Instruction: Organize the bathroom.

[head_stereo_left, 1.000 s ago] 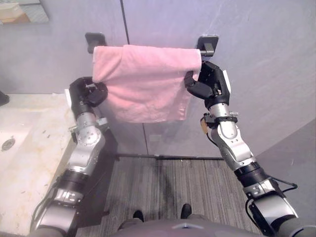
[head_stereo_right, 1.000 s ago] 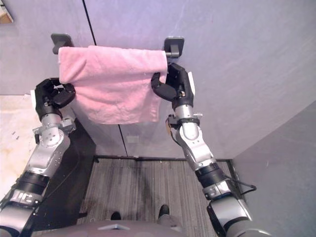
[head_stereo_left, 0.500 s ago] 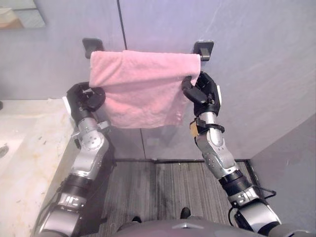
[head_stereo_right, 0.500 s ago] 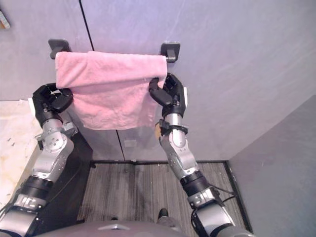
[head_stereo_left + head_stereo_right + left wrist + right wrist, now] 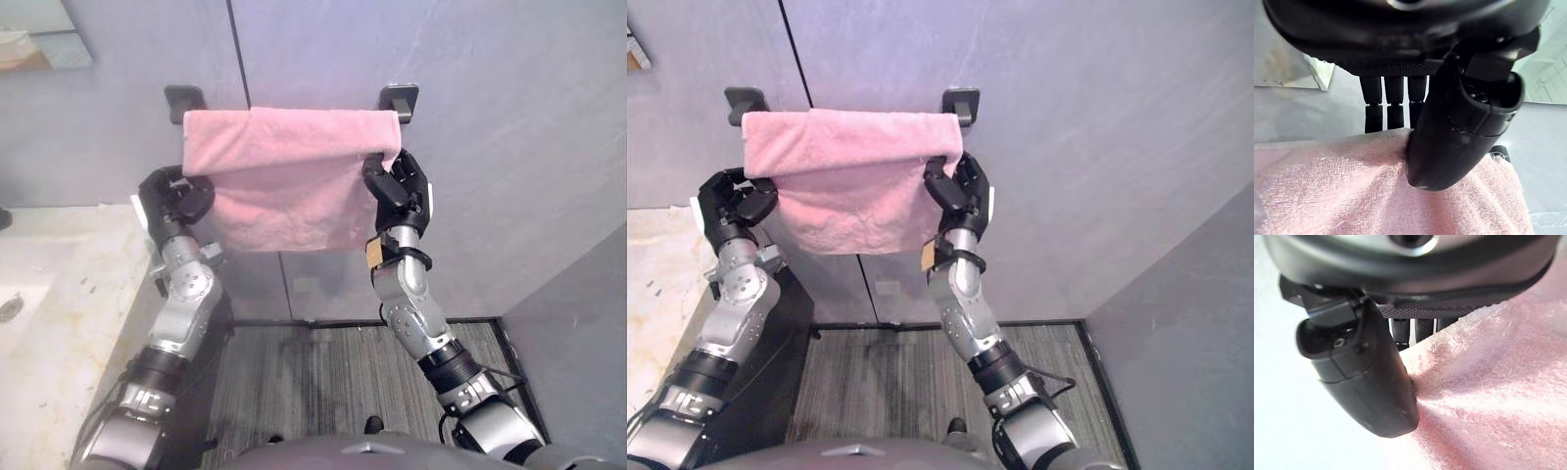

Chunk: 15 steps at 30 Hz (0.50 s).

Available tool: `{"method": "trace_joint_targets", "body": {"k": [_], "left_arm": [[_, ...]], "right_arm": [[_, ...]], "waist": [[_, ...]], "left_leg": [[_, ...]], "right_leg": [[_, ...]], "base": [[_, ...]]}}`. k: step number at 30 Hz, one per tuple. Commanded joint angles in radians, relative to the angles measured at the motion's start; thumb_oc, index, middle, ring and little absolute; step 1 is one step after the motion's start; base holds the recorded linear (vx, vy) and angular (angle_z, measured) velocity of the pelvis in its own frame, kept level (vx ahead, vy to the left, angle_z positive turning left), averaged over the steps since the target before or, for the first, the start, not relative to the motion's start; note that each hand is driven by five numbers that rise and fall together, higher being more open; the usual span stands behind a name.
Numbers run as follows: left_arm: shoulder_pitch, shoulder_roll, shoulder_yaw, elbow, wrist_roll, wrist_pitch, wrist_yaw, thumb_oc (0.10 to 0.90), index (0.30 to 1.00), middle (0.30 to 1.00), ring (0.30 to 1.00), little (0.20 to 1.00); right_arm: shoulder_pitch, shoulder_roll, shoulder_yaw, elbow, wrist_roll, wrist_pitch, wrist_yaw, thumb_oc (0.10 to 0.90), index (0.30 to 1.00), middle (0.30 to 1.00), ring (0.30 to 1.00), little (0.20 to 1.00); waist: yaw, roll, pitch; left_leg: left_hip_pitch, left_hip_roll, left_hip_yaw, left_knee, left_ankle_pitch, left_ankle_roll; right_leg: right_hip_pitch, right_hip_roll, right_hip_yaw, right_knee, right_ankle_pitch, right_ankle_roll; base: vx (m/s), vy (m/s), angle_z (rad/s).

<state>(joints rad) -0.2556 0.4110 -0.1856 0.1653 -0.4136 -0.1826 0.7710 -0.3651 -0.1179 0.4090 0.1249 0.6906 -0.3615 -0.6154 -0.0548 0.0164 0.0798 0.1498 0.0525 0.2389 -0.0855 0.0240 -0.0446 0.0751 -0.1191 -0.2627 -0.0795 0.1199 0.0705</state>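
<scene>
A pink towel (image 5: 289,171) hangs folded over a wall rail between two dark brackets (image 5: 399,99). My left hand (image 5: 176,199) pinches the towel's lower left edge, thumb pressed onto the cloth (image 5: 1400,196) against the fingers (image 5: 1395,105). My right hand (image 5: 397,186) pinches the lower right edge just under the rail, its thumb (image 5: 1366,377) closed on the pink cloth (image 5: 1488,382). Both hands are raised in front of the grey wall.
A pale stained countertop (image 5: 49,304) with a sink drain (image 5: 8,308) lies at the left. Grey wall panels (image 5: 509,147) stand behind the rail. Striped grey floor (image 5: 323,372) runs below, with a dark cabinet side (image 5: 211,392) beside the left arm.
The camera has shifted, so the whole scene sits differently. Both hands keep their hold on the towel's edges; the right arm has drawn in closer under the rail.
</scene>
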Motion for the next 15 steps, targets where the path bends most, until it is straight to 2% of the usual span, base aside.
{"method": "trace_joint_targets", "body": {"k": [1, 5, 6, 7, 8, 11, 15], "left_arm": [[-0.053, 0.031, 0.049, 0.021, 0.028, -0.121, 0.042, 0.4, 0.3, 0.3, 0.3, 0.3], [-0.053, 0.013, 0.028, 0.02, 0.022, -0.112, 0.039, 0.4, 0.3, 0.3, 0.3, 0.3], [-0.052, 0.009, 0.022, 0.024, 0.017, -0.108, 0.036, 0.717, 0.775, 0.775, 0.775, 0.775], [-0.052, 0.006, 0.019, 0.026, 0.011, -0.108, 0.033, 0.8, 0.9, 0.9, 0.9, 0.9], [-0.049, 0.0, 0.018, 0.025, 0.003, -0.107, 0.028, 0.8, 0.9, 0.9, 0.9, 0.9], [-0.027, -0.014, 0.019, 0.012, -0.016, -0.099, 0.019, 0.8, 0.9, 0.9, 0.9, 0.9], [0.02, -0.047, 0.036, 0.001, -0.103, -0.082, 0.007, 0.8, 0.9, 0.9, 0.9, 0.9]], "right_arm": [[0.152, -0.045, -0.081, -0.035, 0.039, -0.136, -0.112, 0.4, 0.3, 0.3, 0.3, 0.3], [0.14, -0.042, -0.071, -0.036, 0.031, -0.11, -0.085, 0.4, 0.3, 0.3, 0.3, 0.3], [0.136, -0.044, -0.064, -0.029, 0.038, -0.087, -0.042, 0.425, 0.338, 0.338, 0.338, 0.338], [0.134, -0.044, -0.061, -0.025, 0.035, -0.081, -0.022, 0.571, 0.556, 0.556, 0.556, 0.556], [0.133, -0.047, -0.058, -0.024, 0.019, -0.073, -0.002, 0.8, 0.9, 0.9, 0.9, 0.9], [0.14, -0.07, -0.056, -0.027, -0.057, -0.052, 0.044, 0.8, 0.9, 0.9, 0.9, 0.9], [0.177, -0.101, -0.074, -0.015, -0.131, -0.058, 0.009, 0.8, 0.9, 0.9, 0.9, 0.9]], "waist": [[-0.039, 0.039, -0.021], [-0.036, 0.038, -0.019], [-0.033, 0.037, -0.019], [-0.032, 0.036, -0.018], [-0.03, 0.034, -0.018], [-0.024, 0.028, -0.016], [-0.019, 0.021, -0.011]], "left_leg": [[0.003, -0.08, 0.03, -0.002, -0.053, 0.064], [0.002, -0.079, 0.028, -0.002, -0.052, 0.065], [0.002, -0.08, 0.026, -0.002, -0.052, 0.065], [0.002, -0.08, 0.024, -0.002, -0.052, 0.065], [0.001, -0.08, 0.023, -0.002, -0.052, 0.066], [0.0, -0.08, 0.02, -0.002, -0.052, 0.066], [-0.002, -0.079, 0.02, -0.002, -0.053, 0.065]], "right_leg": [[0.03, 0.048, 0.017, 0.06, -0.149, 0.042], [0.029, 0.048, 0.014, 0.065, -0.153, 0.041], [0.03, 0.048, 0.011, 0.065, -0.154, 0.04], [0.03, 0.048, 0.01, 0.065, -0.154, 0.039], [0.031, 0.049, 0.009, 0.065, -0.154, 0.039], [0.032, 0.048, 0.003, 0.063, -0.154, 0.039], [0.031, 0.049, -0.004, 0.064, -0.154, 0.043]], "base": [[0.0, 0.0, 0.0], [0.0, 0.0, 0.0], [0.0, 0.0, 0.0], [0.0, 0.0, 0.0], [0.0, 0.0, 0.0], [0.0, 0.0, 0.0], [-0.02, -0.014, -0.01]]}}
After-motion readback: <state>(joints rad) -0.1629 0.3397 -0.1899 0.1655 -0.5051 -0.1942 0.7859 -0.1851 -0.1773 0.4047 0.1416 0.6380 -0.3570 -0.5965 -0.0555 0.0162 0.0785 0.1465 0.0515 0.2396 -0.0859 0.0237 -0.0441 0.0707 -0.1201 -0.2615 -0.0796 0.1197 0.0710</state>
